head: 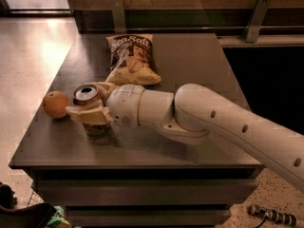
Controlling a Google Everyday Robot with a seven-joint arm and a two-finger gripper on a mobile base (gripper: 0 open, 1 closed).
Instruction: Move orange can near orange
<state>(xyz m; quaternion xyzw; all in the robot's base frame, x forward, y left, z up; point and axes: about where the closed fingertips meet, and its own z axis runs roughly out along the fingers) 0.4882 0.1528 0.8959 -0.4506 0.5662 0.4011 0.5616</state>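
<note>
Orange-brown cylindrical drink can [87, 94] with silver pull-tab top: upright, at the left front of the grey counter [190, 63], just beside the round matte orange fruit [55, 104] and to its right; a narrow gap shows between them, no contact. Base sits at or barely above the counter surface, cannot tell which. Two-finger tool [89, 105] on the white arm [204, 115] reaches in from the right and is opening around the can's upper body, the beige fingers [88, 115] crossing its front below the rim. Handling judgement: thin metal wall, light, stiff enough along its axis but easily dented by side squeeze; smooth and likely slippery, so moderate force only. Tab looks lifted, so possibly open; keep upright in case of liquid. Best hold is mid-body to upper body, across the diameter. Brown-and-tan sea salt chip bag [130, 58] lies well behind, apart from both.
</note>
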